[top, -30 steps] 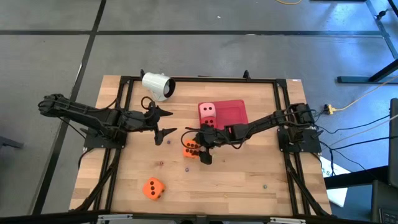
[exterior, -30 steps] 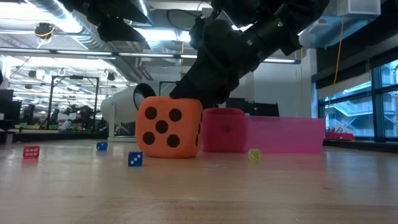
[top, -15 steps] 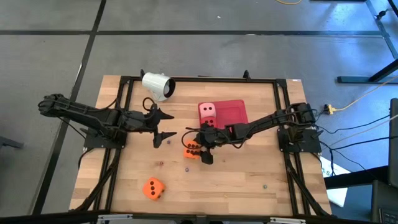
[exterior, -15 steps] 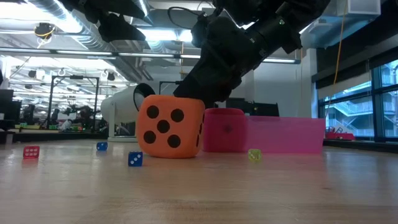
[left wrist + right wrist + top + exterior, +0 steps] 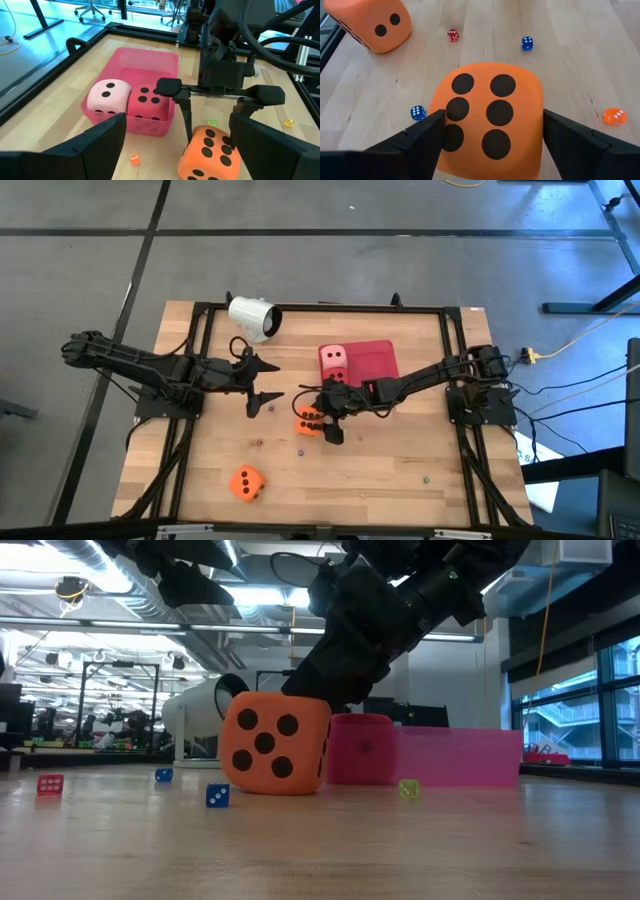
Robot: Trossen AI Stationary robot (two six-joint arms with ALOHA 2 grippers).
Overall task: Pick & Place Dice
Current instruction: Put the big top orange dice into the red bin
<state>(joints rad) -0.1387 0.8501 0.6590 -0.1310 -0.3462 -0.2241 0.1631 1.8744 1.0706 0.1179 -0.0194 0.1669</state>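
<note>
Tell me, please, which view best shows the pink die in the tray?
The left wrist view: the pink die sits unobstructed beside the red die in the tray. The high view shows its top from afar. The low view shows only the tray wall; the right wrist view misses it.

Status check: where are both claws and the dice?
Right claw straddling orange die, fingers at its sides. Left claw open, waiting. Pink die, red die in tray. Second orange die loose.

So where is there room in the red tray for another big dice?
The red tray is bare on its side toward the right arm's base. The pink die and red die fill the other end, where the right gripper straddles an orange die.
</note>
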